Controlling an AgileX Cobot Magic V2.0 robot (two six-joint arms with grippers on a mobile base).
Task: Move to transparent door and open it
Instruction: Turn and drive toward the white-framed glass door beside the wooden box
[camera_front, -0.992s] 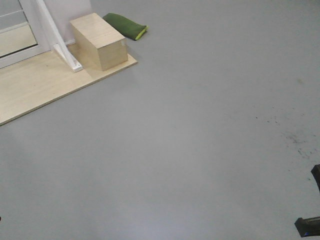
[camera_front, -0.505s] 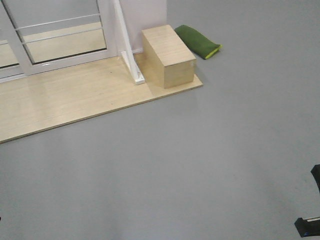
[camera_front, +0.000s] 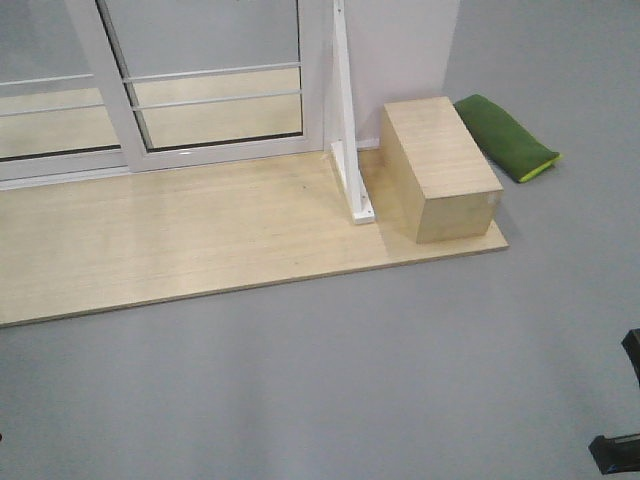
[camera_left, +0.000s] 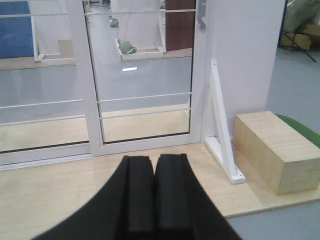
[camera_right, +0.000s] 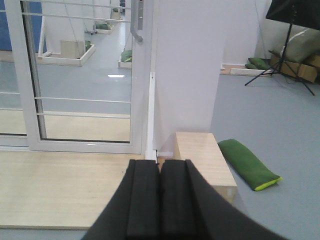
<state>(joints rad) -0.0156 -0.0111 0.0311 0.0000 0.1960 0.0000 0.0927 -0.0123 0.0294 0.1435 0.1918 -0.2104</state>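
Since the door (camera_right: 85, 75) stands well ahead beyond the wooden platform (camera_front: 200, 240), handle (camera_right: 134, 25) by the wall (camera_right: 185, 75), left tool (camera_left: 154, 167) and right tool (camera_right: 160, 170) sit pressed together, empty, likely for driving.

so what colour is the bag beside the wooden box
Green bag, yellow-green end; right wrist view.

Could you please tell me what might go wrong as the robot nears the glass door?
The base may catch on the edge of the wooden platform before the transparent door. The handle sits on the stile beside the white brace and wooden box, which the base could strike.
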